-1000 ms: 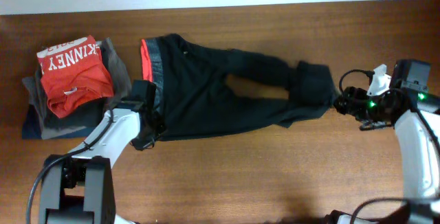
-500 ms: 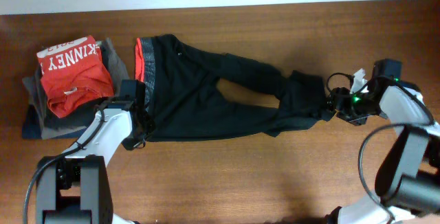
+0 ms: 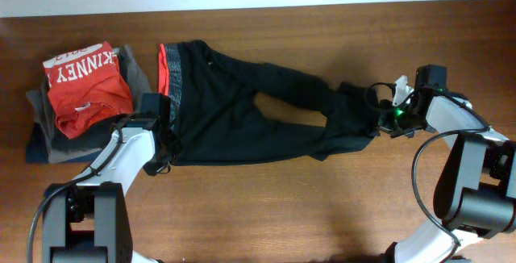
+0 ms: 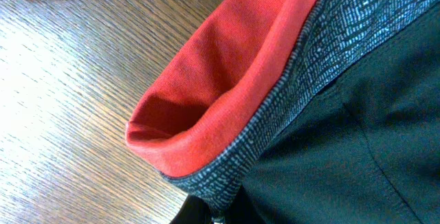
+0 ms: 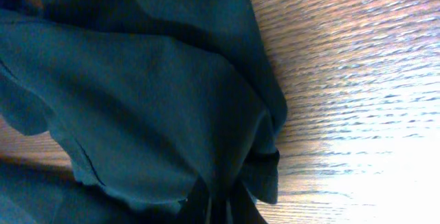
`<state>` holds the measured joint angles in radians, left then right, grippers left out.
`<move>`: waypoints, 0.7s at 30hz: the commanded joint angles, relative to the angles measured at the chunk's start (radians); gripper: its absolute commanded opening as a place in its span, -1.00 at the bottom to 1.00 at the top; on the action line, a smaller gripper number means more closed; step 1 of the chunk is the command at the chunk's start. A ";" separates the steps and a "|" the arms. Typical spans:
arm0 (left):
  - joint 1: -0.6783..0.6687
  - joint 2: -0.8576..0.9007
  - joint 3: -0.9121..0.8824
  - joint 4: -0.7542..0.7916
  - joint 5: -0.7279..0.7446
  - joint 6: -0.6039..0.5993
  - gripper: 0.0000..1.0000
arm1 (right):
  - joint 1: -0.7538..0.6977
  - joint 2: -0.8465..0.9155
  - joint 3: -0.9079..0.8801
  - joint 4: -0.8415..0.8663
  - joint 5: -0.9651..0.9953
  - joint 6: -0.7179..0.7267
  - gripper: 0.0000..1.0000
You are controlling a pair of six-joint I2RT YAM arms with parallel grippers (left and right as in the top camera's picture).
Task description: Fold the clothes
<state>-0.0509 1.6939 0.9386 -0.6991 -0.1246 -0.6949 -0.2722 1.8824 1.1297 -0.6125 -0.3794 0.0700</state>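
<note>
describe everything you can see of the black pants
The pants are long, black, soft-looking cloth, with a grey heathered waistband lined red-orange. They lie flat on the wooden table, waist left, legs running right, cuffs bunched. The left gripper pinches the waistband's near corner; the right gripper pinches the cuffs.

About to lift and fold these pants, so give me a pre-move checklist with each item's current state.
1. Left gripper shut on the waistband corner of the black pants: ok.
2. Right gripper shut on the cuff end: ok.
3. Both legs caught in the right grip: cannot tell; the fabric is bunched there.
4. Legs lying flat: not ok; wrinkled near the cuffs, with table showing between them.
5. Stack topped by the red KINNEY T-shirt clear of the pants: ok; close, but apart.
</note>
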 commanded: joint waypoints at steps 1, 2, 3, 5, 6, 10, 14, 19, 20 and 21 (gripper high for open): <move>0.003 -0.023 -0.008 0.002 -0.022 0.019 -0.99 | -0.032 -0.005 0.076 0.014 0.047 -0.006 -0.88; 0.003 -0.023 -0.008 0.002 -0.022 0.020 -0.99 | -0.043 -0.012 0.107 0.009 0.052 -0.006 -0.86; 0.003 -0.023 -0.008 0.001 -0.022 0.020 -0.99 | -0.055 -0.019 0.141 0.002 0.053 -0.006 -0.84; 0.003 -0.023 -0.008 0.000 -0.022 0.019 -0.99 | -0.088 -0.031 0.233 -0.019 0.055 0.008 -0.84; 0.003 -0.023 -0.008 -0.001 -0.022 0.019 -1.00 | -0.105 -0.031 0.285 -0.033 0.055 0.021 -0.85; 0.003 -0.023 -0.008 -0.001 -0.022 0.019 -0.99 | -0.149 -0.031 0.432 -0.056 0.051 0.043 -0.84; 0.003 -0.023 -0.008 0.002 -0.022 0.019 -0.99 | -0.150 -0.030 0.467 -0.056 0.051 0.042 0.08; 0.003 -0.023 -0.008 0.002 -0.022 0.019 -0.99 | -0.126 -0.026 0.421 -0.131 0.055 0.031 0.25; 0.003 -0.023 -0.008 0.002 -0.022 0.019 -0.99 | -0.114 -0.024 0.400 -0.161 0.054 0.022 0.25; 0.003 -0.023 -0.008 0.002 -0.022 0.019 -0.99 | -0.108 -0.023 0.388 -0.175 0.055 0.011 0.25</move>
<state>-0.0509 1.6939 0.9386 -0.6975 -0.1249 -0.6949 -0.4053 1.8618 1.5593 -0.7536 -0.3328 0.1017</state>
